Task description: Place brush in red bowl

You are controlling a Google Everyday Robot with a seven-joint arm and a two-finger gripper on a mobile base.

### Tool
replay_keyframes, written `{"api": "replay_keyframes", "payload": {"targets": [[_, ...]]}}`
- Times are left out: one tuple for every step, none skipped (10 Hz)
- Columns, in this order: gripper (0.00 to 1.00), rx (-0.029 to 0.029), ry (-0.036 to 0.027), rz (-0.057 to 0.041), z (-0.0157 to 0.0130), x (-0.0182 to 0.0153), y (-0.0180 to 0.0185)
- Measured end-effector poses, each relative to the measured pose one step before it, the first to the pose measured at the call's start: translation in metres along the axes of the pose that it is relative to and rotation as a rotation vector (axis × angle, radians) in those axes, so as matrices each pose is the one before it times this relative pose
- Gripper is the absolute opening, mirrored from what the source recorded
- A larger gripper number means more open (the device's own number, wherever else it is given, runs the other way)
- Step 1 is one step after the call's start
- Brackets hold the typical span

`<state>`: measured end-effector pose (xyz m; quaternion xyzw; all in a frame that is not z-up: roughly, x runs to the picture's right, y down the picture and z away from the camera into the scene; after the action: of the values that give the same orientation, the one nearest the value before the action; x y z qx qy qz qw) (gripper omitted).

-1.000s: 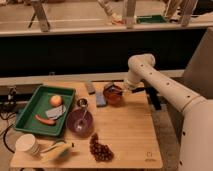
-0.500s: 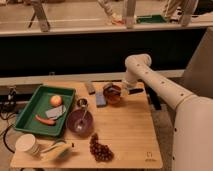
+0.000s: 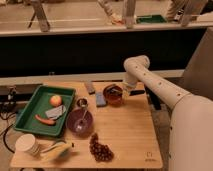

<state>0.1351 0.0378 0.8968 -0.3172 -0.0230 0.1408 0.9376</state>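
Over round red bowl (image 3: 114,95), gripper (image 3: 121,91).

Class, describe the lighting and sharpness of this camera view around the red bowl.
Camera view: dim, warm light; the whole frame is soft. The red bowl has a dark interior, with the pincer at its right rim. The brush cannot be made out there.

Gripper (image 3: 122,91) at rim of red bowl (image 3: 113,95), far side of table (image 3: 125,135). Brush (image 3: 115,91) lies across bowl. Blue sponge (image 3: 100,99) just beside.
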Motion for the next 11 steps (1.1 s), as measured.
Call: {"api": "replay_keyframes", "payload": {"targets": [[0.51, 0.00520, 0.01108, 0.00792, -0.00038, 0.00207, -0.00066], [0.62, 0.00637, 0.00892, 0.00526, -0.00104, 0.00198, -0.00108], [0.70, 0.00534, 0.00722, 0.00269, -0.00095, 0.00102, -0.00055], [0.78, 0.01083, 0.01454, 0.00362, -0.00130, 0.00200, -0.00040], [0.80, 0.01064, 0.01432, -0.00042, -0.00099, 0.00111, -0.00068], [0.80, 0.00593, 0.00636, -0.00286, -0.00077, -0.00064, -0.00004], [0.80, 0.00377, 0.00073, -0.00445, -0.00106, -0.00204, 0.00058], [0.80, 0.00402, 0.00079, -0.00090, -0.00153, -0.00047, 0.00061], [0.80, 0.00789, -0.00065, 0.00179, -0.00318, 0.00012, 0.00016], [0.80, 0.00335, -0.00334, 0.00342, -0.00179, 0.00091, -0.00015], [0.80, 0.00049, -0.00493, 0.00343, -0.00073, 0.00092, 0.00022]]}}
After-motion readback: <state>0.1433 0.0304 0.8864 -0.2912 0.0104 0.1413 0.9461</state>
